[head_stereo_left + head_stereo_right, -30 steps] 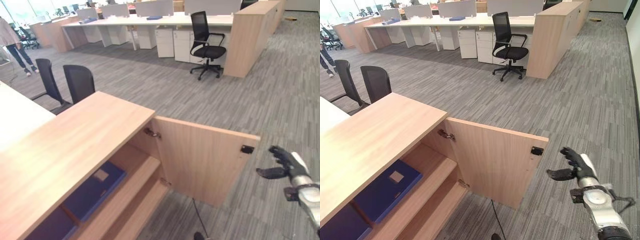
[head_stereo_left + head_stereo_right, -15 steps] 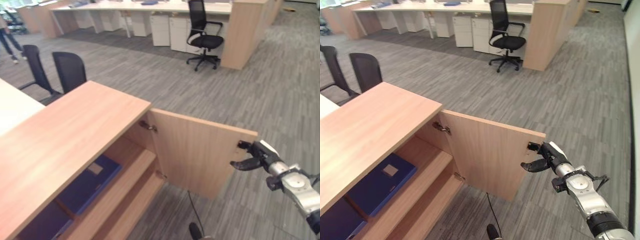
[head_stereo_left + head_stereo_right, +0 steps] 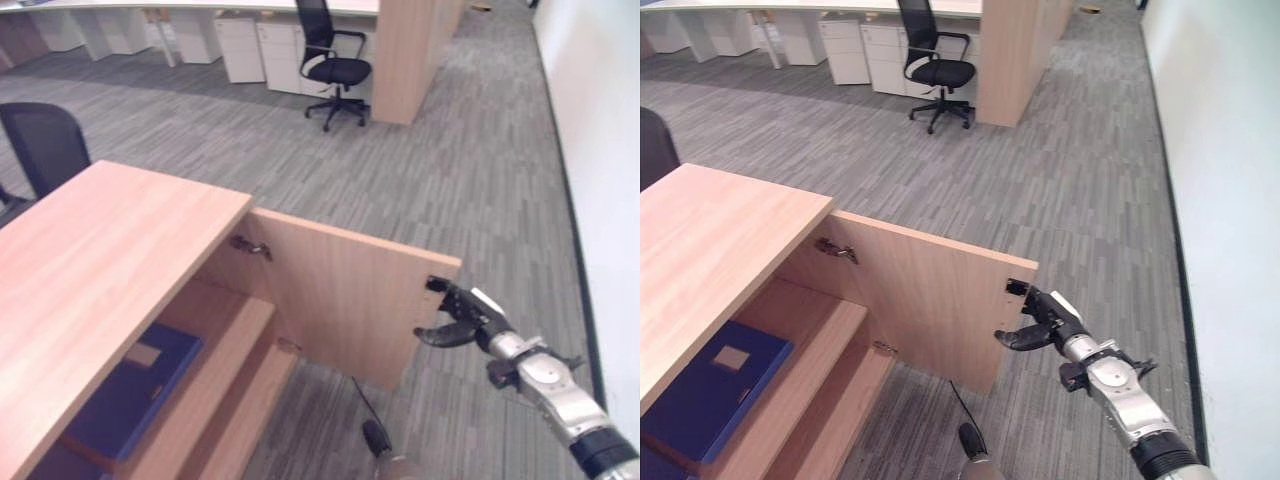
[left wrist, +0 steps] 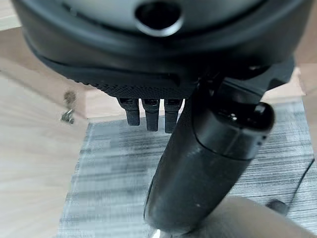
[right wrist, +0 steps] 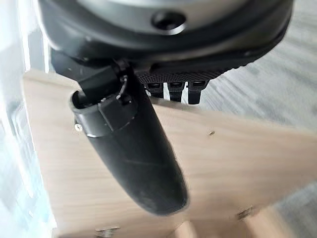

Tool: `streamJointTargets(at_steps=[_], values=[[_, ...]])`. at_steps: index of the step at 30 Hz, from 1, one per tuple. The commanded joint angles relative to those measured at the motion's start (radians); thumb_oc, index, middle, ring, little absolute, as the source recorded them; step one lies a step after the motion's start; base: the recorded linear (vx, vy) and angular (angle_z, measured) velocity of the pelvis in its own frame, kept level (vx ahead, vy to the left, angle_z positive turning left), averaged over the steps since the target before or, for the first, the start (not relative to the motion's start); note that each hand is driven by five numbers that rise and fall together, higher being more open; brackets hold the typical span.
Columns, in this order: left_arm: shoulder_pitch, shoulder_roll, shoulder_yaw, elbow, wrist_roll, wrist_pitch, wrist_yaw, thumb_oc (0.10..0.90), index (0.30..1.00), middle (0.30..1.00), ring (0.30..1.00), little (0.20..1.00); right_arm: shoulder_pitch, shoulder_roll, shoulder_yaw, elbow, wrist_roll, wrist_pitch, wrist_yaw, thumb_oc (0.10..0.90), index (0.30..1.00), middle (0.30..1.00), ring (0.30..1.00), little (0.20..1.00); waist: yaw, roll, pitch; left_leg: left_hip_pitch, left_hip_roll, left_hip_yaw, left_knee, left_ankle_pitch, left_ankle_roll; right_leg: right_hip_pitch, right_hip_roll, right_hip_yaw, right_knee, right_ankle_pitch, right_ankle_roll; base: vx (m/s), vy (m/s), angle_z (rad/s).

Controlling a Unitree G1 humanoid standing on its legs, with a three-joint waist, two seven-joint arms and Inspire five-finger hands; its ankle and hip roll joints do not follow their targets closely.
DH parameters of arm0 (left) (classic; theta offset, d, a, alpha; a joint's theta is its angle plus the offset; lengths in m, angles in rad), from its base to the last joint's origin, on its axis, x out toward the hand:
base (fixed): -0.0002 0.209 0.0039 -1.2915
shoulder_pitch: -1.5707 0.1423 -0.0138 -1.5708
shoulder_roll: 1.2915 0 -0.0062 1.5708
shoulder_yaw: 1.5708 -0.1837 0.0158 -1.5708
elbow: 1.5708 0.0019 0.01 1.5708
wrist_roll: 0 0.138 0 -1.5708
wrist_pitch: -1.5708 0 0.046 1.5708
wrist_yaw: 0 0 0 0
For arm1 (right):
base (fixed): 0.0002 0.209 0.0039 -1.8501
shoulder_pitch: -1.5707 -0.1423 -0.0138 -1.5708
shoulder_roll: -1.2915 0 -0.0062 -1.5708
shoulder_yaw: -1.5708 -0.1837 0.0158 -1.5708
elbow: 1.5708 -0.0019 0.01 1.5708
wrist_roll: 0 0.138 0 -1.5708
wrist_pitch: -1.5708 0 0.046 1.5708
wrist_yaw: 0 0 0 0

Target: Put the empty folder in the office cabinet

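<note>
A blue folder [image 3: 128, 392] lies flat on the upper shelf inside the light wood office cabinet [image 3: 95, 265]. The cabinet door [image 3: 340, 295] stands swung open to the right. My right hand [image 3: 466, 318] is at the door's free edge, near the black catch at its top corner, open with fingers stretched to the edge and thumb held out below. The right wrist view shows that thumb [image 5: 133, 158] in front of the door panel [image 5: 247, 168]. My left hand [image 4: 208, 158] hangs relaxed above grey carpet beside the wood, holding nothing.
A second blue folder edge [image 3: 652, 462] shows below the first. A black swivel chair [image 3: 335, 68] and a tall wooden partition [image 3: 405, 50] stand far back, another black chair [image 3: 40, 145] at the left. A white wall [image 3: 600, 150] runs along the right. Grey carpet [image 3: 480, 190] lies between.
The camera has swung to the right. My right hand has moved left from open floor up to the door's free edge. The door's angle looks about the same.
</note>
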Motion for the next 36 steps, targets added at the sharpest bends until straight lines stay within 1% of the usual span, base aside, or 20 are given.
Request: streamJointTargets(at_steps=[1,2,4,6,8,10,13,14,15,16,18,19,20,23,24,25,28,30,31,36], values=[[-0.073,0.0,0.027,-0.027,-0.01,-0.028,0.014,0.8,0.9,0.9,0.9,0.9,-0.173,0.075,0.198,-0.148,0.036,-0.086,0.111,0.8,0.9,0.9,0.9,0.9,0.108,0.045,0.025,0.002,0.003,-0.062,-0.033,-0.077,0.023,0.051,-0.004,-0.116,0.168,-0.059,-0.039,-0.02,-0.02,-0.27],[-0.075,0.001,0.025,-0.029,-0.014,-0.03,0.019,0.8,0.9,0.9,0.9,0.9,-0.166,0.099,0.208,-0.153,0.057,-0.087,0.116,0.8,0.9,0.9,0.9,0.9,0.119,0.045,0.017,-0.001,0.008,-0.067,-0.033,-0.077,0.023,0.084,-0.03,-0.111,0.181,-0.063,-0.04,0.02,-0.039,-0.23],[-0.071,0.0,0.022,-0.027,-0.013,-0.034,0.026,0.8,0.9,0.9,0.9,0.9,-0.164,0.127,0.213,-0.162,0.083,-0.089,0.121,0.8,0.9,0.9,0.9,0.9,0.136,0.029,-0.014,-0.007,-0.003,-0.069,-0.033,-0.081,0.022,0.138,-0.048,-0.114,0.125,-0.045,-0.03,0.07,-0.064,0.08],[-0.059,-0.002,0.022,-0.025,-0.011,-0.033,0.028,0.8,0.9,0.9,0.9,0.9,-0.181,0.152,0.231,-0.169,0.1,-0.085,0.119,0.8,0.9,0.9,0.9,0.9,0.157,0.012,-0.041,-0.007,-0.014,-0.069,-0.033,-0.083,0.021,0.159,-0.043,-0.134,0.057,-0.032,-0.016,0.07,-0.085,0.02],[-0.046,-0.01,0.028,-0.023,-0.017,-0.034,0.03,0.8,0.9,0.9,0.9,0.9,-0.198,0.183,0.247,-0.155,0.146,-0.083,0.125,0.8,0.9,0.9,0.9,0.9,0.172,0.005,-0.06,-0.002,-0.015,-0.063,-0.033,-0.085,0.017,0.17,-0.033,-0.138,0.014,-0.022,-0.006,0.06,-0.099,-0.12],[-0.039,-0.018,0.028,-0.022,-0.028,-0.035,0.032,0.8,0.9,0.9,0.9,0.9,-0.206,0.21,0.263,-0.163,0.198,-0.071,0.137,0.8,0.9,0.9,0.9,0.9,0.179,0.004,-0.065,-0.001,-0.011,-0.063,-0.033,-0.083,0.014,0.166,-0.022,-0.134,0.009,-0.018,-0.009,0.02,-0.101,-0.15],[-0.035,-0.025,0.011,-0.023,-0.018,-0.035,0.029,0.8,0.9,0.9,0.9,0.9,-0.179,0.247,0.313,-0.207,0.29,-0.029,0.186,0.8,0.9,0.9,0.9,0.9,0.183,0.002,-0.066,0.004,-0.005,-0.076,-0.033,-0.08,0.009,0.181,-0.013,-0.139,0.009,-0.03,-0.017,0.01,-0.103,-0.14],[-0.034,-0.026,0.003,-0.027,-0.014,-0.036,0.029,0.8,0.9,0.9,0.9,0.9,-0.169,0.262,0.332,-0.213,0.338,-0.008,0.205,0.8,0.9,0.9,0.9,0.9,0.186,0.002,-0.066,0.006,-0.002,-0.085,-0.033,-0.078,0.006,0.188,-0.01,-0.144,0.01,-0.035,-0.021,0.01,-0.101,-0.06],[-0.035,-0.029,-0.001,-0.032,-0.02,-0.039,0.028,0.8,0.9,0.9,0.9,0.9,-0.16,0.283,0.353,-0.196,0.38,0.014,0.22,0.8,0.9,0.9,0.9,0.9,0.19,0.003,-0.066,0.006,0.0,-0.091,-0.033,-0.076,0.003,0.192,-0.008,-0.149,0.01,-0.04,-0.023,0.01,-0.11,-0.01],[-0.035,-0.032,-0.01,-0.038,-0.023,-0.041,0.031,0.8,0.9,0.9,0.9,0.9,-0.157,0.3,0.371,-0.186,0.404,0.017,0.222,0.8,0.9,0.9,0.9,0.9,0.195,0.005,-0.067,0.006,0.003,-0.098,-0.033,-0.073,0.0,0.196,-0.004,-0.152,0.011,-0.045,-0.027,0.01,-0.093,0.03],[-0.035,-0.034,-0.014,-0.042,-0.024,-0.042,0.033,0.8,0.9,0.9,0.9,0.9,-0.157,0.31,0.391,-0.176,0.404,0.027,0.23,0.8,0.9,0.9,0.9,0.9,0.197,0.006,-0.068,0.007,0.006,-0.103,-0.033,-0.072,-0.003,0.2,-0.002,-0.158,0.011,-0.05,-0.029,0.02,-0.081,0.07],[-0.037,-0.039,-0.028,-0.05,-0.023,-0.044,0.035,0.8,0.9,0.9,0.9,0.9,-0.157,0.319,0.437,-0.171,0.397,0.05,0.253,0.8,0.9,0.9,0.9,0.9,0.206,0.007,-0.071,0.011,0.013,-0.116,-0.033,-0.068,-0.011,0.213,0.005,-0.17,0.01,-0.063,-0.036,0.03,-0.109,0.08],[-0.038,-0.041,-0.035,-0.051,-0.025,-0.045,0.037,0.8,0.9,0.9,0.9,0.9,-0.159,0.323,0.446,-0.169,0.408,0.052,0.256,0.8,0.9,0.9,0.9,0.9,0.21,0.007,-0.073,0.012,0.017,-0.121,-0.033,-0.067,-0.014,0.218,0.008,-0.175,0.009,-0.068,-0.038,0.03,-0.151,0.07],[-0.041,-0.05,-0.054,-0.05,-0.022,-0.044,0.042,0.8,0.9,0.9,0.9,0.9,-0.133,0.36,0.472,-0.138,0.451,0.084,0.271,0.8,0.9,0.9,0.9,0.9,0.221,0.008,-0.074,0.014,0.03,-0.138,-0.033,-0.059,-0.025,0.234,0.019,-0.188,0.005,-0.083,-0.048,0.02,-0.132,0.24],[-0.044,-0.054,-0.061,-0.049,-0.027,-0.045,0.05,0.8,0.9,0.9,0.9,0.9,-0.109,0.391,0.478,-0.101,0.496,0.098,0.27,0.8,0.9,0.9,0.9,0.9,0.227,0.008,-0.074,0.015,0.039,-0.15,-0.033,-0.053,-0.033,0.242,0.026,-0.196,0.004,-0.091,-0.056,0.02,-0.11,0.45],[-0.044,-0.054,-0.061,-0.049,-0.027,-0.045,0.05,0.8,0.9,0.9,0.9,0.9,-0.109,0.391,0.478,-0.1,0.496,0.098,0.271,0.8,0.9,0.9,0.9,0.9,0.227,0.008,-0.074,0.015,0.039,-0.151,-0.033,-0.053,-0.033,0.242,0.026,-0.197,0.004,-0.091,-0.056,0.01,-0.119,0.43],[-0.05,-0.063,-0.075,-0.051,-0.039,-0.046,0.063,0.8,0.9,0.9,0.9,0.9,-0.047,0.44,0.481,-0.039,0.565,0.116,0.267,0.8,0.9,0.9,0.9,0.9,0.234,0.01,-0.073,0.013,0.052,-0.172,-0.033,-0.041,-0.046,0.252,0.038,-0.214,0.005,-0.107,-0.068,0.01,-0.112,0.28],[-0.041,-0.078,-0.099,-0.077,-0.051,-0.054,0.067,0.8,0.9,0.9,0.9,0.9,-0.031,0.465,0.486,-0.06,0.63,0.112,0.254,0.8,0.9,0.9,0.9,0.9,0.246,0.01,-0.069,0.008,0.061,-0.199,-0.033,-0.031,-0.056,0.262,0.049,-0.233,0.005,-0.12,-0.078,0.0,-0.131,0.88],[-0.041,-0.08,-0.105,-0.083,-0.05,-0.054,0.069,0.8,0.9,0.9,0.9,0.9,-0.027,0.46,0.484,-0.076,0.624,0.115,0.25,0.8,0.9,0.9,0.9,0.9,0.247,0.01,-0.067,0.005,0.065,-0.208,-0.033,-0.027,-0.061,0.266,0.053,-0.243,0.005,-0.127,-0.083,0.0,-0.124,0.92],[-0.036,-0.076,-0.102,-0.089,-0.06,-0.056,0.069,0.8,0.9,0.9,0.9,0.9,0.01,0.44,0.488,-0.126,0.668,0.144,0.304,0.8,0.9,0.9,0.9,0.9,0.266,0.011,-0.055,-0.002,0.087,-0.261,-0.025,-0.008,-0.085,0.291,0.074,-0.297,0.006,-0.158,-0.106,0.0,-0.132,0.66]])
